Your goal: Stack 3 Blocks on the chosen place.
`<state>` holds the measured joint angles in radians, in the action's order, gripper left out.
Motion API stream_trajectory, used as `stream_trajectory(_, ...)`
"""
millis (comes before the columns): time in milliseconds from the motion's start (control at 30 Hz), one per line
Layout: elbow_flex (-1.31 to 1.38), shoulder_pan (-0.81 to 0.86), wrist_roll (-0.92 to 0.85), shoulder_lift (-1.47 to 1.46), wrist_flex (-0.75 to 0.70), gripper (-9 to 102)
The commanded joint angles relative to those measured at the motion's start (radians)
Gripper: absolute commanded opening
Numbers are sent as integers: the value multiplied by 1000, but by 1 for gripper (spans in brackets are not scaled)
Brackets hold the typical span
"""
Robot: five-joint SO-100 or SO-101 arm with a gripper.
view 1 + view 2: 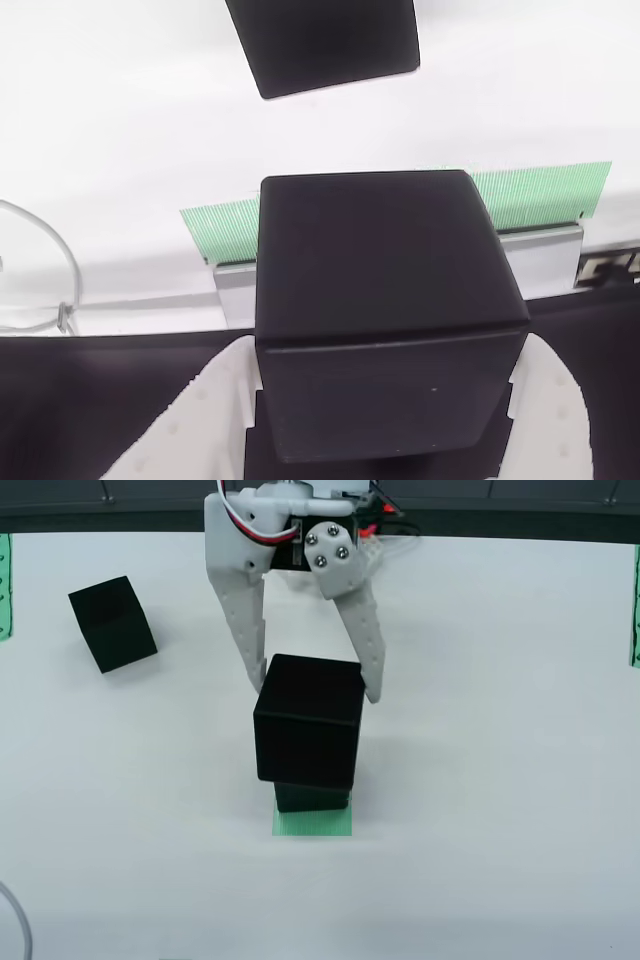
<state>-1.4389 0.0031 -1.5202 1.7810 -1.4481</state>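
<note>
In the view from the front, my gripper [316, 688] is shut on a matte black block [308, 735], one white finger [250, 630] on each side of it. This block hangs over, or just touches, a second black block [312, 798] that stands on a green patch [312, 824]; which of the two I cannot tell. A third black block [112, 623] lies tilted at the far left. In the view that rides on the gripper, the held block [385, 300] sits between the white fingertips [215, 400], and another black block [325, 45] lies beyond it.
The table is white [500, 780]. Green strips mark its left edge [4, 585] and right edge [635, 605]. In the view that rides on the gripper, a green ridged strip [545, 190] on a metal bar [545, 260] lies behind the held block, and a grey cable [55, 250] loops at the left.
</note>
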Motion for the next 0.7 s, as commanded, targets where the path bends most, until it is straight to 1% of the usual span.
stream_trajectory(0, -49, -2, -25, 114, -43, 18)
stream_trajectory(233, -129, -15, -26, 127, -66, 18)
stream_trajectory(500, -179, 6, -46, 78, -31, 18)
stream_trajectory(667, -215, 26, -54, 54, 32, 18)
